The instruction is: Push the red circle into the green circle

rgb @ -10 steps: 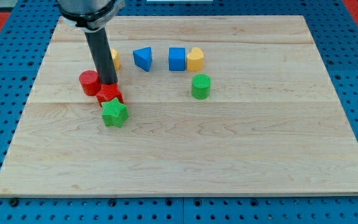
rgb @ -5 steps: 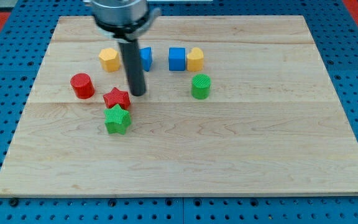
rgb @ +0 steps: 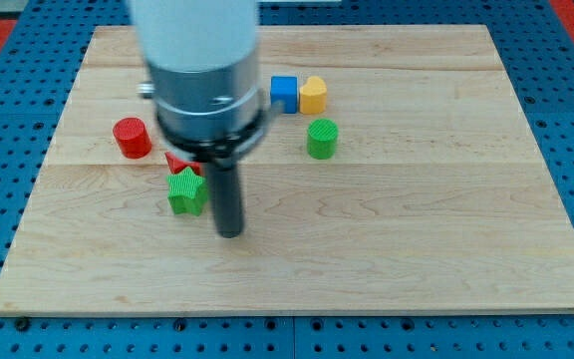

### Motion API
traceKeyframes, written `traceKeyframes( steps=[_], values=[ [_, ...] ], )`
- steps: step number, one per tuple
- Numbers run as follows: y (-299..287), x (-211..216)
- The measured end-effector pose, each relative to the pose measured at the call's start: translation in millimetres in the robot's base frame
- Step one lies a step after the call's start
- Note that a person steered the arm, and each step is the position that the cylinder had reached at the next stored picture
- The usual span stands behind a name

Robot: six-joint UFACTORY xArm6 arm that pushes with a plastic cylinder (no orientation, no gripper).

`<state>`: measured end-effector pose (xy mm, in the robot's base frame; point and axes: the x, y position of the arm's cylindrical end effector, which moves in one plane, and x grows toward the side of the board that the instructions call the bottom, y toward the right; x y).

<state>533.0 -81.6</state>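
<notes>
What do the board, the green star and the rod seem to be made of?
Board: pale wood, matte, with visible grain and plank seams. Green star: probably printed plastic, since fine ridges line its top. Rod, ending at my tip just to the star's right: dark and smooth; metal or plastic, unclear.

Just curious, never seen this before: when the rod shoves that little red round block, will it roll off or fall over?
Probably it slides: the red circle stands upright on a flat end. It looks squat, so tipping seems unlikely. Likely light.

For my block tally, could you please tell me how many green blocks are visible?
2: the green star block just left of my tip, and the green circle block at right. The arm could hide others.
</notes>
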Motion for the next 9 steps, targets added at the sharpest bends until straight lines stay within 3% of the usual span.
traceKeyframes(
  steps=[2, 5, 7, 9],
  values=[
    [-91, -7],
    [-154, -84],
    [-157, -102],
    [-106, -122]
  ],
)
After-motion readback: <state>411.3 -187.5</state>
